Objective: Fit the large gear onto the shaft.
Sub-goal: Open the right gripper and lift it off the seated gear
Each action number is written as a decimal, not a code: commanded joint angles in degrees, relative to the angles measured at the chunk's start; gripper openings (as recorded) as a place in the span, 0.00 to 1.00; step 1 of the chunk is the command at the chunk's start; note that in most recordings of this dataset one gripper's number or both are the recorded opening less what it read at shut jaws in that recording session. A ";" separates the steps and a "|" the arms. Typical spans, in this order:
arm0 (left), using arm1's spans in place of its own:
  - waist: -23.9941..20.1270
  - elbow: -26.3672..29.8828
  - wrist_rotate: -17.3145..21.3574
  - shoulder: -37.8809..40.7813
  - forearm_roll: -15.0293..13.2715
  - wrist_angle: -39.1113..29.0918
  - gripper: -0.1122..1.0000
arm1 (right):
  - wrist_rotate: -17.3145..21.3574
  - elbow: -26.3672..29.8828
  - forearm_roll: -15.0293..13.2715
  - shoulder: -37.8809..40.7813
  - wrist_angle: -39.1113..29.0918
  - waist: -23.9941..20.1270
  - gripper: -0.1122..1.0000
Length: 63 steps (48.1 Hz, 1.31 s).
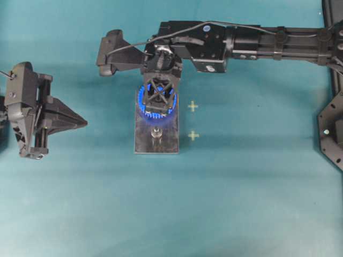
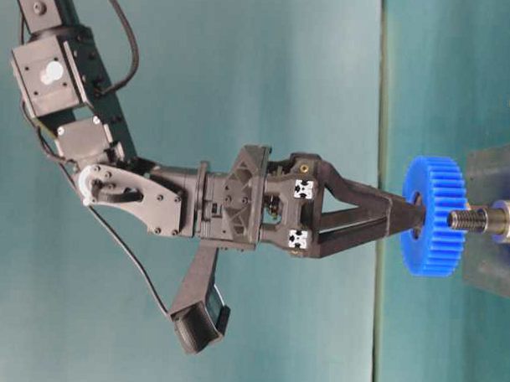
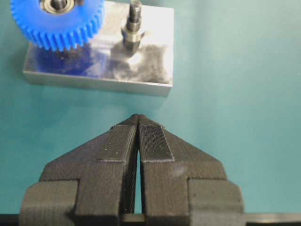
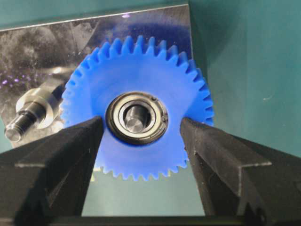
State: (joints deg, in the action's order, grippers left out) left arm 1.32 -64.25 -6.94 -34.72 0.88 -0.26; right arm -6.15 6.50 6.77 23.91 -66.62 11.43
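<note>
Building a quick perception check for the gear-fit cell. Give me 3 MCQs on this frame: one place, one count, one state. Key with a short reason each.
1. Where is the large gear?
A. On the table beside the grey plate
B. Over the grey plate, with a pin showing through its hub
C. In the left gripper

2. How many upright pins stand bare, with no gear on them?
A. None
B. One
C. Three

3. How does the left gripper stand?
A. Shut, holding nothing
B. Wide open
C. Shut on the gear

Key:
1 B: the right wrist view shows the shaft end inside the bearing hub, with the right gripper fingers either side of it.
2 B: one free pin stands beside the gear.
3 A: its fingertips meet, away from the plate.
</note>
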 commanded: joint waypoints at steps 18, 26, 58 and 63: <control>0.00 0.53 -0.09 -0.79 0.18 0.44 0.10 | -0.70 2.46 3.08 -4.66 -0.44 0.35 0.82; 0.00 0.44 -0.09 -0.79 0.18 0.44 0.10 | -0.62 3.69 3.08 -6.06 -1.58 0.18 0.82; 0.00 0.53 0.35 -1.05 0.09 0.44 0.10 | -0.79 -3.52 3.08 -12.57 0.09 -1.67 0.82; 0.00 0.44 0.26 -1.05 0.18 0.44 0.10 | -0.70 -5.36 3.08 -14.15 1.23 -1.85 0.81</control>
State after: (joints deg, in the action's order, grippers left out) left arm 1.32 -64.51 -6.77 -35.51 0.88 -0.35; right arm -6.15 1.58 9.67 13.36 -66.27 10.02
